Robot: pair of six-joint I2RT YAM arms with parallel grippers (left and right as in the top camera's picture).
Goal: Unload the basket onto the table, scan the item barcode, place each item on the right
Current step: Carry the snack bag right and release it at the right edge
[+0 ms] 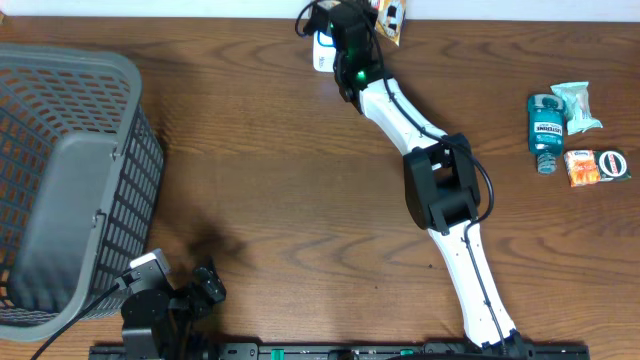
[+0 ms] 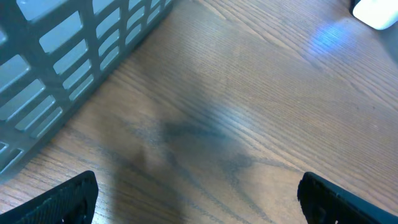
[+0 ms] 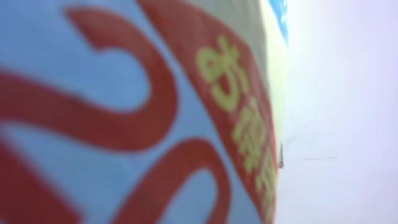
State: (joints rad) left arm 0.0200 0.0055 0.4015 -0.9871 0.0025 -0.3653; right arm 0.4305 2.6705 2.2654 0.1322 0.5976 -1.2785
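- One packet (image 1: 392,14) is my item, up at the far edge of the bench (image 1: 260,170), just beside the white scanner (image 1: 322,52).
- Right pincer (image 1: 368,20) looks clamped on it; my right wrist view is all blurry red and yellow print.
- Left pincer (image 1: 205,285) is wide open with nothing in it, near the grey basket (image 1: 60,150).
- Mouthwash bottle (image 1: 546,130) lies well off to the right.

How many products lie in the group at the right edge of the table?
4: a blue bottle, a pale green pack beside it, an orange pack, and a round dark item. None seems hidden there.
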